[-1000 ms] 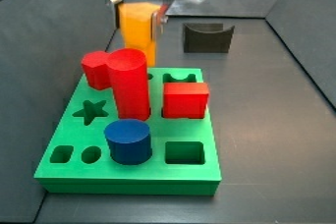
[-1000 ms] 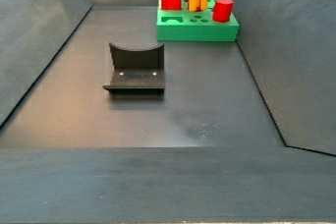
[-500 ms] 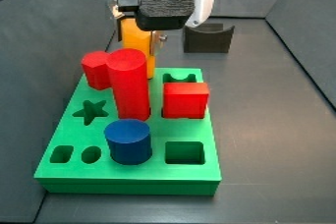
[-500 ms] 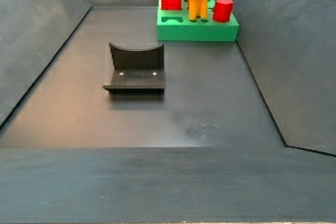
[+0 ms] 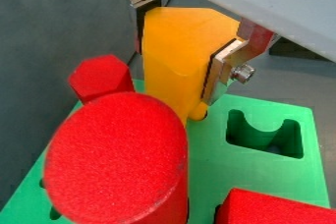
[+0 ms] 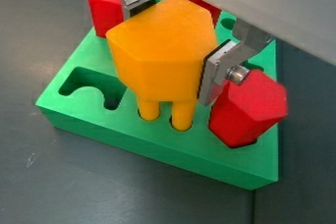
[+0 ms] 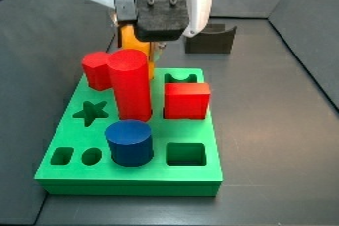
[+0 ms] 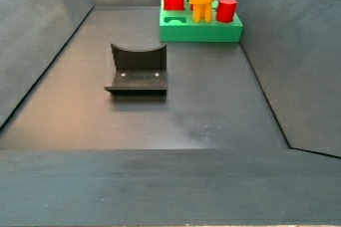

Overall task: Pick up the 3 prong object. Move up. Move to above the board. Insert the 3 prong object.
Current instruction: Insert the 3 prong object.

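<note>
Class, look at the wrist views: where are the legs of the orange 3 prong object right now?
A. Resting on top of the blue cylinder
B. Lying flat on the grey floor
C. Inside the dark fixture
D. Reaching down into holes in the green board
D: in a wrist view the 3 prong object, held between the end effector fingers, has its legs entering the board.

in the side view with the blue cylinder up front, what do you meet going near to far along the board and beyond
Blue cylinder on the board → tall red cylinder → 3 prong object, held in the gripper jaws over the board's far edge → dark grey U-shaped block on the floor behind.
</note>
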Robot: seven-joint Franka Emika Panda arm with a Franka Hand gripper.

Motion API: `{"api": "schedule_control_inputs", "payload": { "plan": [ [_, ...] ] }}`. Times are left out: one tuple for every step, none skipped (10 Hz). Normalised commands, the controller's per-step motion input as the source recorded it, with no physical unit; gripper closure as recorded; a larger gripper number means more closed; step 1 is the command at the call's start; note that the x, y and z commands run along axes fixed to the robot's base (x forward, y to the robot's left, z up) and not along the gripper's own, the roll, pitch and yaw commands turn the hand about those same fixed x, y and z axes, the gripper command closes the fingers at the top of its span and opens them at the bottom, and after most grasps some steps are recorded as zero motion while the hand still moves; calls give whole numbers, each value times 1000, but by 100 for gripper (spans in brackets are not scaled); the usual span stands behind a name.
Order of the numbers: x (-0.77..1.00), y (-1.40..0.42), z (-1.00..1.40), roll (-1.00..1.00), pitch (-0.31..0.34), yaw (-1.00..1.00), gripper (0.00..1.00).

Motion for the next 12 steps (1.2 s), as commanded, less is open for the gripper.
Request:
{"api": "schedule_control_inputs", "payload": {
  "plan": [
    [0,20,-463,-214,-57,-89,100],
    [0,0,-474,-134,-36,-94,100],
    [0,0,-434,-60,0,-89,100],
    [0,0,-420,-29,0,-77,100],
    [0,0,-306,-43,0,-17,100],
    [0,6,-303,-27,0,0,100],
    [-206,129,-297,-49,-61,0,100],
    [-246,154,-280,-117,-117,0,100],
    [-369,71,-214,-149,-209,0,100],
    [-391,71,-140,-219,-317,0,100],
    [-397,97,-117,-261,-379,0,100],
    [-229,0,-166,-124,-221,0,100]
  ]
}}
